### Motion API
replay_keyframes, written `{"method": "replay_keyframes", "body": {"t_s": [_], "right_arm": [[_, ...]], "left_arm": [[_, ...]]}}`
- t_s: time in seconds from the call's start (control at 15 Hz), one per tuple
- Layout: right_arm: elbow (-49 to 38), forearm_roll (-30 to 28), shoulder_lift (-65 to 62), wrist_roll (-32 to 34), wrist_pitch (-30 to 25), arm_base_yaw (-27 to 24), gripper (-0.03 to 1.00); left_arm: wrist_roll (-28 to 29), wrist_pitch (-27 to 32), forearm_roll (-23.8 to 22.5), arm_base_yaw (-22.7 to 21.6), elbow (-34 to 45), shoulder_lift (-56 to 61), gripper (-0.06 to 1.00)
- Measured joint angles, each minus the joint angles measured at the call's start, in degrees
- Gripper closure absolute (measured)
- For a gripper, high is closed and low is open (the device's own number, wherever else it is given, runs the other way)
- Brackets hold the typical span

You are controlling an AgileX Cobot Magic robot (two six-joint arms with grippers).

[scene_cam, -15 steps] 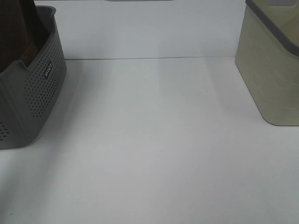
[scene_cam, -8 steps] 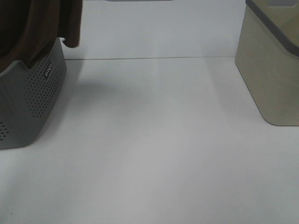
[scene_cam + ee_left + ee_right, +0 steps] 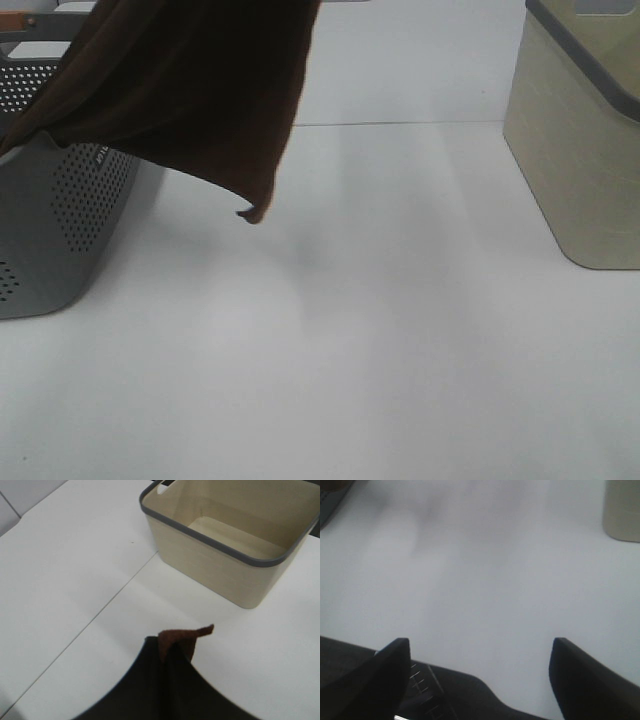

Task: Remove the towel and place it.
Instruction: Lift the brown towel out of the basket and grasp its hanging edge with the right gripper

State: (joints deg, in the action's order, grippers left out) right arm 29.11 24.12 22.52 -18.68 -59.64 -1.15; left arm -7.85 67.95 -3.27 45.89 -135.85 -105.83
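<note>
The dark reddish-brown towel (image 3: 200,90) hangs in the air in the exterior high view. It drapes from the top edge down over the grey perforated basket (image 3: 60,230), and its lowest corner dangles above the white table. Neither gripper shows in that view. In the left wrist view my left gripper (image 3: 172,650) is shut on the towel, and a brown corner of the towel (image 3: 182,635) pokes out past the closed tips. My right gripper (image 3: 480,665) is open over bare table with nothing between its fingers (image 3: 390,672).
A beige bin with a grey rim (image 3: 585,140) stands at the right of the table; the left wrist view shows the bin (image 3: 225,540) holding nothing. A seam line (image 3: 400,123) runs across the back of the white table (image 3: 380,340).
The towel has risen out of the basket and swung right, now spreading across the upper left with a corner hanging over the table. The right gripper has moved a little.
</note>
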Motion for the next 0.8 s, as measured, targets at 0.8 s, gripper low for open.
{"method": "replay_keyframes", "body": {"t_s": [0.8], "right_arm": [[0.29,60.33,39.02,-74.43,12.03,0.0,0.24]], "left_arm": [[0.06,-9.85,2.81,3.27,0.0,-0.06,0.94]]}}
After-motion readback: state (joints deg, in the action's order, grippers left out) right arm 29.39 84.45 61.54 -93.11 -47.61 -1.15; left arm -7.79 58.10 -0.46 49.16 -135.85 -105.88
